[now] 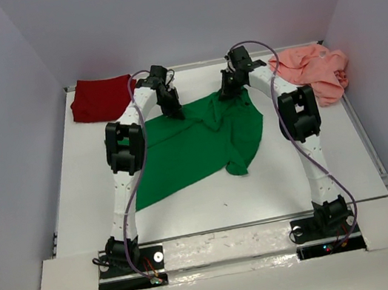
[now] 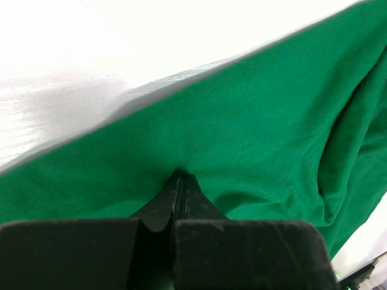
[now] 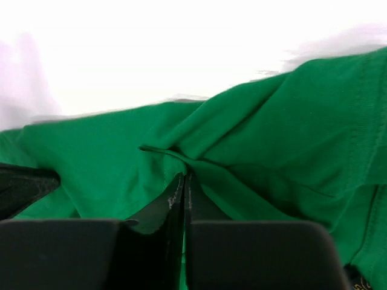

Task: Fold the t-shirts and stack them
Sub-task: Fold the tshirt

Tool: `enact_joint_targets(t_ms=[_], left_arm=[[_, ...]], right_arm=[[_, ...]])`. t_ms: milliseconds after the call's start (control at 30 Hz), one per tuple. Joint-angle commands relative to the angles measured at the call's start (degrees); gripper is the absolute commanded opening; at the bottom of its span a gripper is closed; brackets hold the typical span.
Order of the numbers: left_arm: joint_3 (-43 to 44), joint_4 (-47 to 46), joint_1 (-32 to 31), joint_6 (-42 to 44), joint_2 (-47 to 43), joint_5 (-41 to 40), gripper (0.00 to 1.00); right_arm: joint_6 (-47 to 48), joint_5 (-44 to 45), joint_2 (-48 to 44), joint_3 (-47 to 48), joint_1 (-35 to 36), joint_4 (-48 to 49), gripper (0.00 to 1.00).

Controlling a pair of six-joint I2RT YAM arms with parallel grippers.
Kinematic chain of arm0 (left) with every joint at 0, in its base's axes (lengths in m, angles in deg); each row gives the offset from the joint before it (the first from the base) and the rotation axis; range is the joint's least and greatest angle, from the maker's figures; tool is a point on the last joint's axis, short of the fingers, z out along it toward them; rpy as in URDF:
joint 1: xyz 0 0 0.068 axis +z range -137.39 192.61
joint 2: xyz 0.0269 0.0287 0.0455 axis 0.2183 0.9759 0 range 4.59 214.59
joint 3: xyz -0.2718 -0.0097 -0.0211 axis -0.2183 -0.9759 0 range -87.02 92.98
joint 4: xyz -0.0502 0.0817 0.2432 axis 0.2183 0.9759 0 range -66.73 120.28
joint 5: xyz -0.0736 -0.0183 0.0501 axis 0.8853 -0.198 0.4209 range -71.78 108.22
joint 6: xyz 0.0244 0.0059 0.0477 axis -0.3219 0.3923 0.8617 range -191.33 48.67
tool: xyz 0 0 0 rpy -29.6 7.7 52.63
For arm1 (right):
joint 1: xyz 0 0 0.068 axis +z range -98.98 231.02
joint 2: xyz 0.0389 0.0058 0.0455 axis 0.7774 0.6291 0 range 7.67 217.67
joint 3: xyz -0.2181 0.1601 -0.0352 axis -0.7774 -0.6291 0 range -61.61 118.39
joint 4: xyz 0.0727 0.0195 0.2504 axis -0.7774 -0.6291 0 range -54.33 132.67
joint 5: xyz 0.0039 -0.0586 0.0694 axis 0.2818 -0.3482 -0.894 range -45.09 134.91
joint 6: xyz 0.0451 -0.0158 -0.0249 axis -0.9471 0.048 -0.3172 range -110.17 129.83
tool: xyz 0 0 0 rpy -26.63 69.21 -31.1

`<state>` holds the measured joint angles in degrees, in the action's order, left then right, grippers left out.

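L fingers [image 2: 172, 194], R fingers [image 3: 175, 196] each pinching far edge of green t-shirt [image 1: 188, 153], spread on table [image 1: 277, 190]

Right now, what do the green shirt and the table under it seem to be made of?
Green shirt: soft knit cloth, probably cotton jersey, matte. The close views show a fine knit grain, a stitched hem and limp folds.
Table: a hard, smooth white board, perhaps painted or laminated, faintly glossy. It lies flat and throws back light near the shirt's edge.
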<state>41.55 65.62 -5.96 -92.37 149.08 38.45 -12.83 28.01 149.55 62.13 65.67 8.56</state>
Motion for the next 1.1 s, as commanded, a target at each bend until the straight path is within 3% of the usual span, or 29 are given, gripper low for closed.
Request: enact_joint_targets(t_ms=[0, 333, 667, 833, 1067], left_arm=[[-3.24, 6.43, 1.43, 3.02, 0.45, -6.6, 0.0], [-3.33, 6.43, 1.69, 3.19, 0.36, -6.69, 0.0], [-2.36, 6.26, 1.78, 2.84, 1.24, -6.25, 0.0], [-2.36, 6.25, 1.78, 3.02, 1.33, -6.17, 0.0], [-2.36, 6.26, 1.96, 3.02, 1.33, -6.25, 0.0]], right_arm=[[0.24, 0.21, 1.2, 3.26, -0.94, 2.29, 0.0], [-2.39, -1.02, -1.52, 0.72, -2.61, 1.94, 0.0], [-5.38, -2.69, -6.97, -0.16, -3.14, -10.71, 0.0], [-6.09, -1.29, -12.67, -5.26, -3.14, -10.98, 0.0], [-6.09, -1.55, -13.83, -5.09, -3.14, -15.72, 0.0]])
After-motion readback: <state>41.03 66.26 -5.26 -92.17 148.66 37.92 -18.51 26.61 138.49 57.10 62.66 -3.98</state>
